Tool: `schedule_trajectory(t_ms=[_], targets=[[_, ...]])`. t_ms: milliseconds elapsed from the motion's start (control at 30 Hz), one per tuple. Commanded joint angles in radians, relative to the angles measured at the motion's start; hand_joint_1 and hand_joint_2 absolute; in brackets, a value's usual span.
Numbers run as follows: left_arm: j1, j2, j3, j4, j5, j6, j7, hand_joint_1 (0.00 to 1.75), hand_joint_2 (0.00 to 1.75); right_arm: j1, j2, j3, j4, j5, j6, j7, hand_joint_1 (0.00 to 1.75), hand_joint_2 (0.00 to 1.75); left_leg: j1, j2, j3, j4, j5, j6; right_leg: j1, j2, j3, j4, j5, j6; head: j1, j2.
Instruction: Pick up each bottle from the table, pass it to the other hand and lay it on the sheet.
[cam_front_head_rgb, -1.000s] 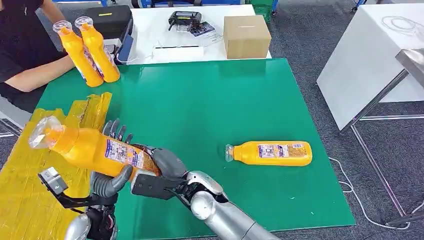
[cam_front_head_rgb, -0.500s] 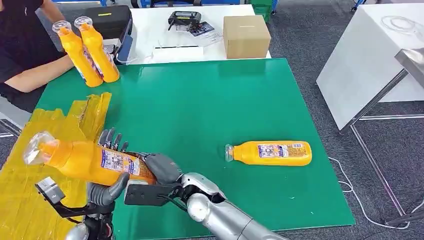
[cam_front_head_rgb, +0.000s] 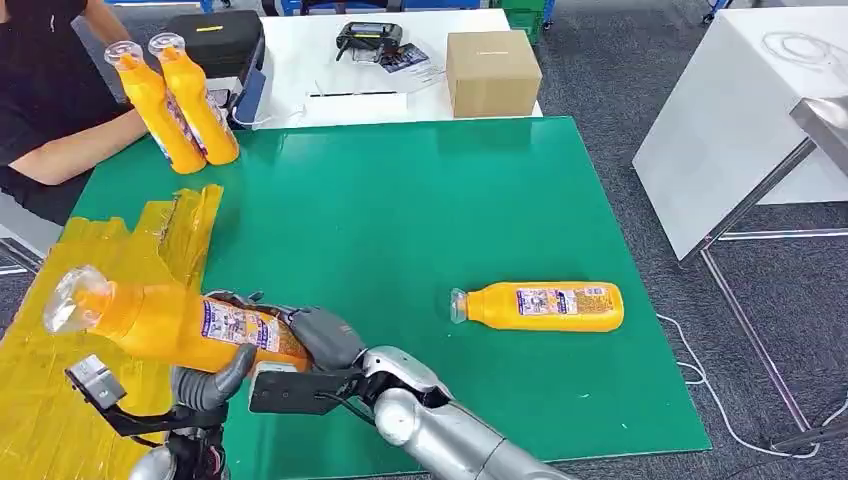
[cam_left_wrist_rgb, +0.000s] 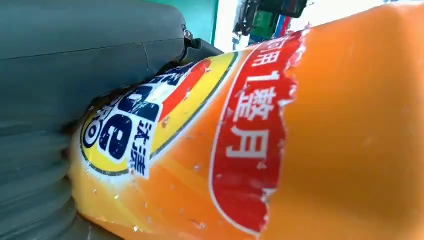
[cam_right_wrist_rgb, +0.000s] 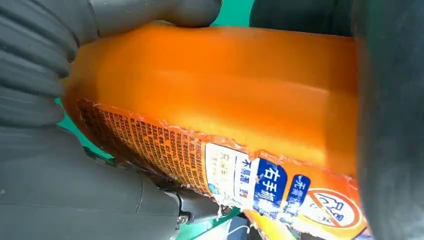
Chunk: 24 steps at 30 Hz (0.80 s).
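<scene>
An orange bottle with a clear cap hangs tilted over the edge of the yellow sheet, cap toward the left. My right hand grips its base end. My left hand holds its middle from below, thumb on the near side and fingers curled over the far side. Up close, the left wrist view shows the bottle's label against my left hand, and the right wrist view shows the bottle in my right hand. A second orange bottle lies on its side on the green table.
A person at the far left holds two more orange bottles upright by the table's back corner. A cardboard box and a black device sit on a white table behind. A white table stands to the right.
The held bottle has sunk and shifted left toward the sheet. My left hand's fingers, spread upright behind the bottle a second ago, have now curled over it.
</scene>
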Motion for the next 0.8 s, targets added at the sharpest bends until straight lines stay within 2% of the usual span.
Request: schedule_trajectory(t_ms=[33,200,233,267,333,433,500,567,667,733,800], targets=[[-0.089,-0.014,-0.007,-0.004,-0.007,-0.007,-0.002,1.75,1.75,0.028,-0.042,0.051,0.034,0.016,0.004,0.005,1.75,1.75,0.002,-0.006,0.002,0.0,0.001,0.0,0.002,-0.007,0.005,-0.002,-0.001,-0.001,0.0,0.0],[-0.085,-0.003,0.002,-0.01,-0.057,0.01,-0.029,1.75,1.75,0.057,-0.072,0.01,-0.005,0.026,-0.013,0.003,1.75,1.75,0.0,-0.002,0.0,-0.001,0.001,0.0,0.0,-0.003,0.001,-0.001,0.0,0.0,0.0,0.0],[-0.081,0.003,0.008,-0.014,-0.087,0.026,-0.034,1.75,1.75,0.065,-0.079,0.001,-0.019,0.035,-0.025,0.009,1.48,1.75,0.001,-0.007,0.002,-0.001,0.001,0.001,0.002,-0.008,0.006,-0.003,-0.001,-0.001,0.0,0.0],[-0.074,0.008,0.017,-0.029,-0.142,0.052,-0.063,1.75,1.75,0.078,-0.095,-0.02,-0.045,0.039,-0.041,0.017,0.02,1.75,0.001,-0.005,0.002,-0.001,0.001,0.0,0.001,-0.007,0.004,-0.003,0.0,-0.001,0.0,0.0],[-0.06,0.018,0.022,-0.052,-0.233,0.09,-0.097,1.75,1.75,0.09,-0.125,-0.049,-0.086,0.038,-0.044,0.019,0.0,1.75,0.001,-0.005,0.001,-0.001,0.001,0.001,0.002,-0.007,0.004,-0.003,0.0,0.0,0.0,0.0],[-0.028,0.045,0.044,-0.11,-0.59,0.309,-0.188,1.75,1.75,0.135,-0.219,-0.142,-0.25,0.067,-0.076,0.027,0.0,1.75,0.001,-0.005,0.001,-0.001,0.001,0.001,0.002,-0.007,0.004,-0.003,0.0,0.0,0.0,0.0],[-0.011,0.064,0.085,-0.121,-0.83,0.493,-0.21,1.75,1.75,0.175,-0.296,-0.212,-0.403,0.073,-0.06,-0.011,0.0,1.75,0.001,-0.007,0.0,0.0,0.0,0.001,0.001,-0.007,0.004,-0.002,0.0,0.0,0.0,0.0],[0.003,0.103,0.138,-0.097,-0.977,0.606,-0.196,1.75,1.75,0.208,-0.374,-0.274,-0.55,0.051,-0.028,-0.023,0.0,1.75,0.0,-0.006,0.001,0.0,0.0,0.001,0.001,-0.007,0.005,-0.002,-0.001,0.0,0.0,0.0],[0.009,0.153,0.232,-0.01,-1.222,0.823,-0.157,1.75,1.75,0.222,-0.469,-0.336,-0.67,0.021,0.015,-0.049,0.0,1.75,-0.001,-0.005,0.001,-0.001,0.0,0.001,-0.001,-0.005,0.005,-0.002,0.0,0.0,0.0,0.0],[0.007,0.163,0.244,0.013,-1.217,0.835,-0.166,1.75,1.75,0.228,-0.48,-0.353,-0.686,0.013,0.029,-0.054,0.0,1.75,-0.002,-0.004,0.0,-0.001,0.001,0.0,-0.002,-0.004,0.002,-0.001,0.0,0.0,0.0,0.0],[0.013,0.186,0.264,0.066,-1.359,0.896,-0.1,1.75,1.75,0.223,-0.516,-0.356,-0.697,0.006,0.04,-0.06,0.0,1.75,-0.002,-0.004,0.001,-0.001,0.0,0.001,-0.002,-0.005,0.004,-0.002,0.0,-0.001,0.0,0.0]])
